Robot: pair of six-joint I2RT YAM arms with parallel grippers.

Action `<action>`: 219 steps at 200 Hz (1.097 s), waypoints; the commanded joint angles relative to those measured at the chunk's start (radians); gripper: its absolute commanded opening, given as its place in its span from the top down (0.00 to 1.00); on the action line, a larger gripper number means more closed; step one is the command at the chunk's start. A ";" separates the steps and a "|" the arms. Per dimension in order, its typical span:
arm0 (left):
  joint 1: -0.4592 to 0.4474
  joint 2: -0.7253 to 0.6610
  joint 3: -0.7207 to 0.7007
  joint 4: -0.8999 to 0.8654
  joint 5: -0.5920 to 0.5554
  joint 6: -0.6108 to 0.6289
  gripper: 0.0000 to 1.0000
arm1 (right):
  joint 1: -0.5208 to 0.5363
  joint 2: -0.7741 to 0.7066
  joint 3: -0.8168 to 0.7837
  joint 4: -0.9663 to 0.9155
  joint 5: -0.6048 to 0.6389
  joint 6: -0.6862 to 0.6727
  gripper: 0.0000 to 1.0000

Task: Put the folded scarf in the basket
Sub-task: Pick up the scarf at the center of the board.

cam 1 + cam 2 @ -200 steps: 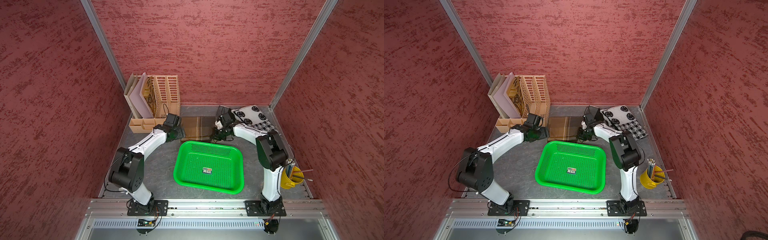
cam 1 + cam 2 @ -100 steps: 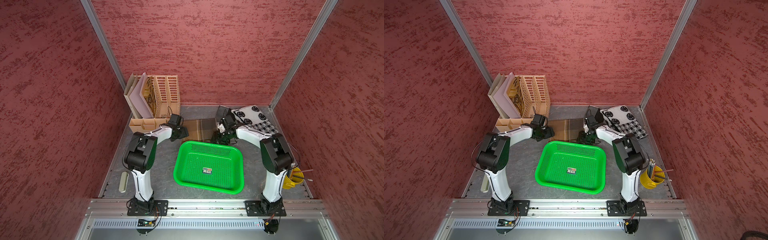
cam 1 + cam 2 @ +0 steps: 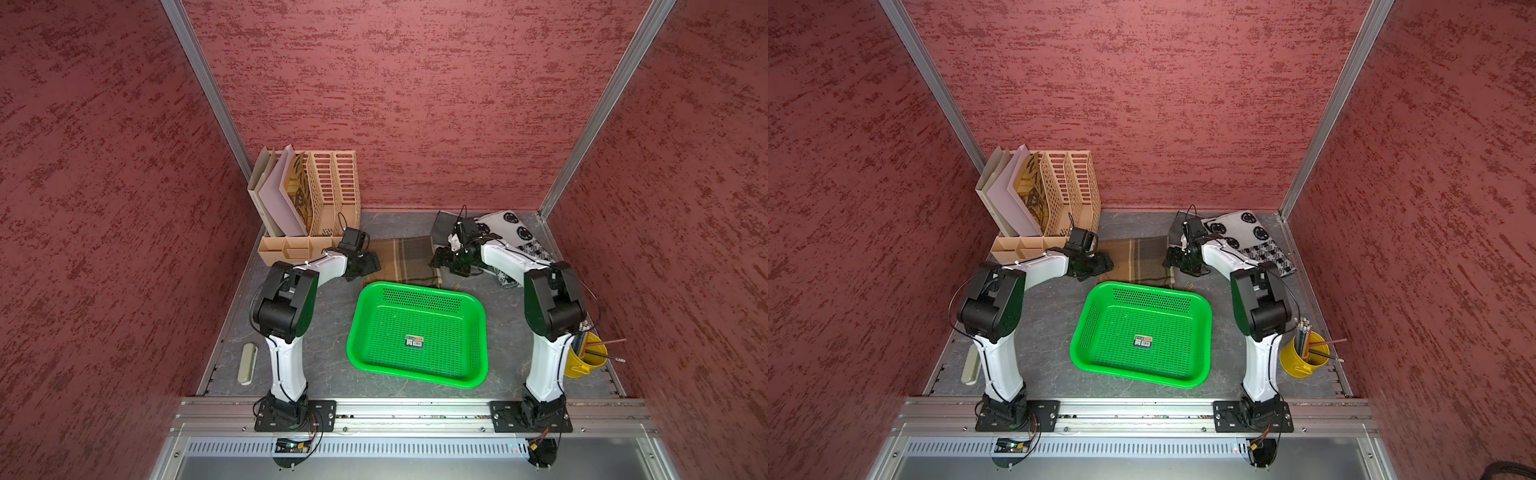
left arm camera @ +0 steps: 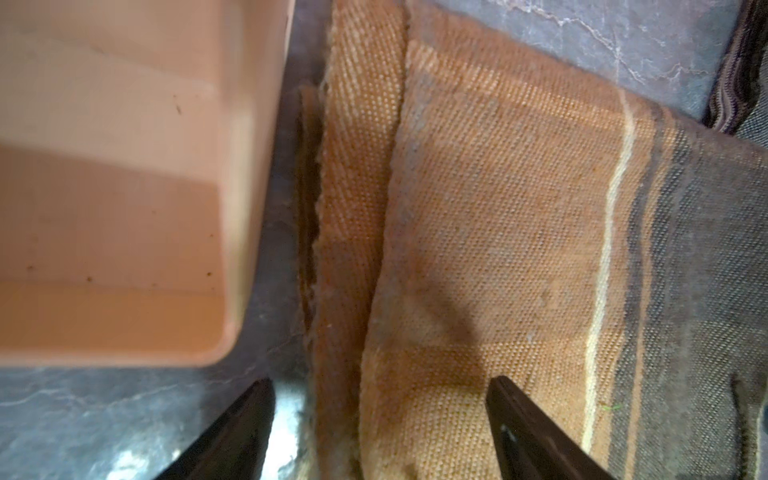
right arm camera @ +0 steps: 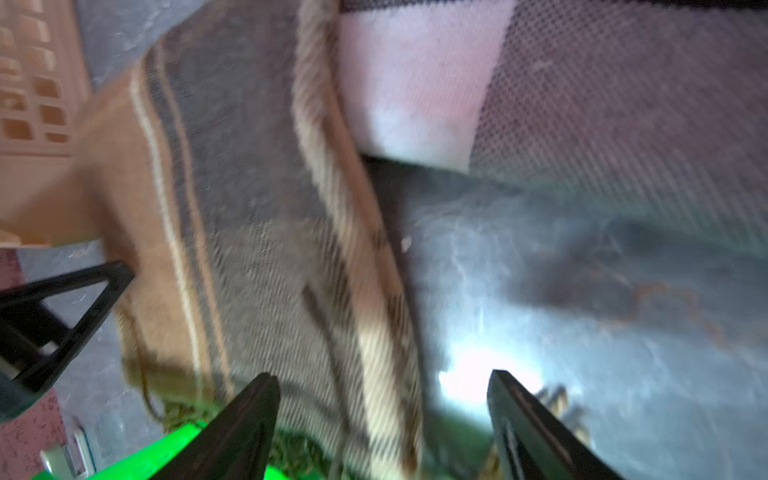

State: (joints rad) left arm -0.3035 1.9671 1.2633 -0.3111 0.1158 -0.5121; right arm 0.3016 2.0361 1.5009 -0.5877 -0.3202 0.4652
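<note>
Nothing of the placing done yet, by the look of it: folded brown-and-grey plaid woven scarf (image 3: 405, 259) lying flat on the grey tabletop, just beyond the far rim of the shallow bright green perforated plastic basket (image 3: 478, 332), fringe near that rim. Basket bare but for a small sticker (image 3: 414, 341). Left to do, as judged: gripping the cloth, lifting, carrying over the rim, letting go inside.

Both arms reaching low and forward toward the scarf from opposite ends. Left gripper (image 4: 380, 428) spread wide and holding nothing, fingers straddling the scarf's layered edge, close beside the tan plastic file organizer (image 3: 328, 195). Right gripper (image 5: 382, 424) likewise wide apart and empty, poised over the striped folded edge at the opposite end, near the black-and-white patterned cloth (image 3: 515, 241). Contact with the fabric not clear from either wrist view.
</note>
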 commanded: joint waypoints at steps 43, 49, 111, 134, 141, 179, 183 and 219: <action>0.002 0.072 0.018 0.039 0.030 -0.003 0.16 | 0.007 0.181 0.156 0.035 -0.141 0.006 0.26; 0.001 0.083 0.027 0.033 0.031 -0.003 0.17 | 0.011 0.189 0.161 0.035 -0.147 0.007 0.27; -0.006 0.109 0.013 0.113 0.103 -0.026 0.59 | 0.036 0.241 0.189 0.077 -0.209 0.019 0.48; -0.011 0.081 -0.002 0.145 0.118 -0.035 0.92 | 0.037 0.242 0.191 0.091 -0.220 0.025 0.68; -0.011 0.072 -0.003 0.148 0.122 -0.038 1.00 | 0.037 0.238 0.191 0.093 -0.218 0.028 0.75; -0.014 0.010 -0.002 0.145 0.128 -0.043 1.00 | 0.044 0.170 0.175 0.102 -0.200 0.037 0.94; -0.014 0.003 0.001 0.140 0.127 -0.043 1.00 | 0.045 0.161 0.173 0.100 -0.196 0.038 0.96; -0.014 -0.058 -0.008 0.122 0.120 -0.069 1.00 | 0.055 0.077 0.132 0.101 -0.166 0.050 1.00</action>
State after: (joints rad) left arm -0.3099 1.9812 1.2709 -0.1730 0.2054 -0.5571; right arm 0.3401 2.2162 1.6608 -0.5056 -0.5098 0.5026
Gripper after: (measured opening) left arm 0.062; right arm 0.098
